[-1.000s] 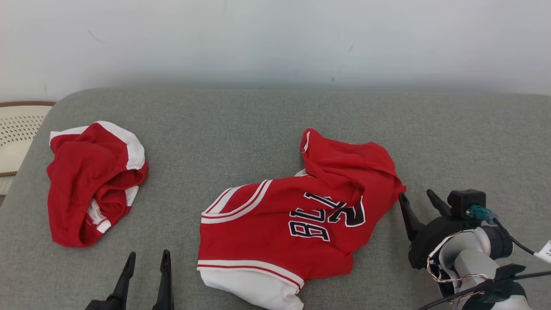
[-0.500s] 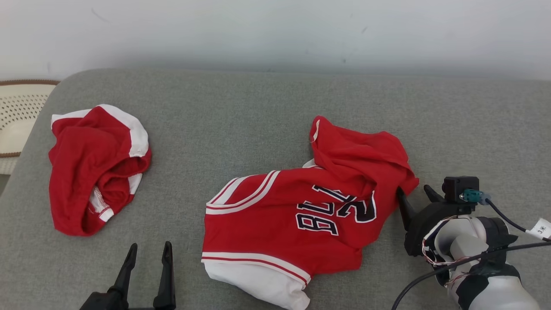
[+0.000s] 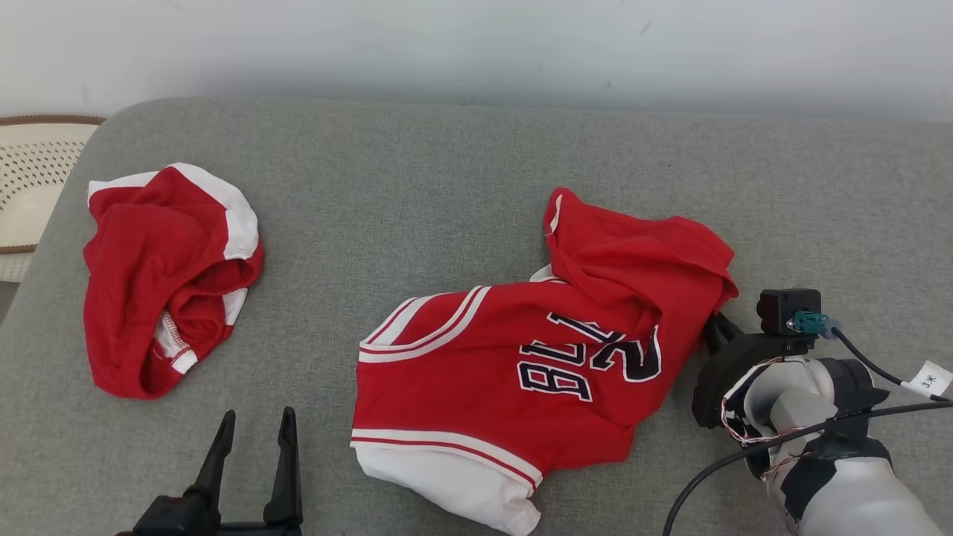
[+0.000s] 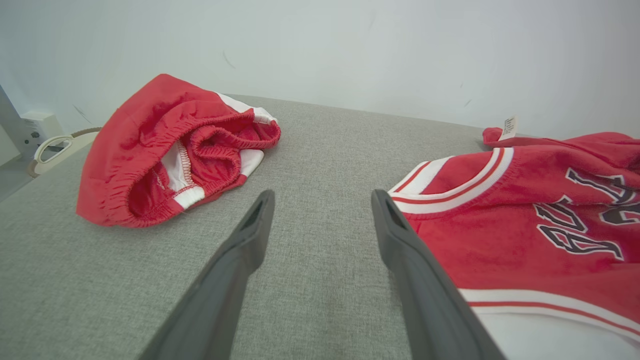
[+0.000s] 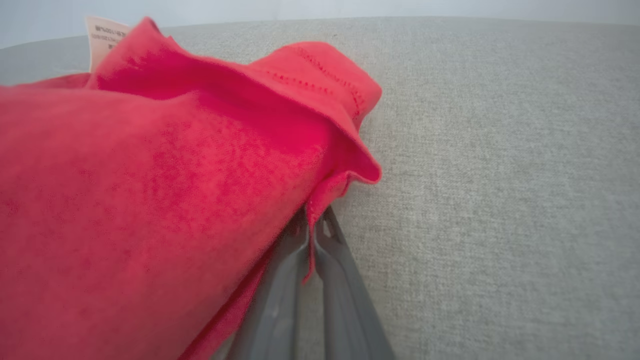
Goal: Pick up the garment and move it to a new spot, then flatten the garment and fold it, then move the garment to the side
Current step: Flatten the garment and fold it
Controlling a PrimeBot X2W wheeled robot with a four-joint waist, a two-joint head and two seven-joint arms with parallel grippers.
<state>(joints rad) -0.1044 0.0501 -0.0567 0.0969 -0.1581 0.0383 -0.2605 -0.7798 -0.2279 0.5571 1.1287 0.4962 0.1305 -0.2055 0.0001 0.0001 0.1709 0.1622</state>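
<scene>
— Gripping anything, that right gripper [image 5: 312,225]?
— Yes. Its fingers are pressed together on the right-hand edge of the red jersey [image 3: 506,357], with the hem caught between them.
— And the left gripper [image 3: 257,417]?
— Spread wide, holding nothing, low over the grey cushion [image 3: 417,208]. The jersey lies crumpled at the cushion's middle-right, and the red shorts [image 3: 164,275] sit well apart on the left.

Crumpled red shorts [image 3: 167,279] with white trim, on grey fabric surface [image 3: 417,208]; cream perforated basket [image 3: 33,186] beyond its left edge
</scene>
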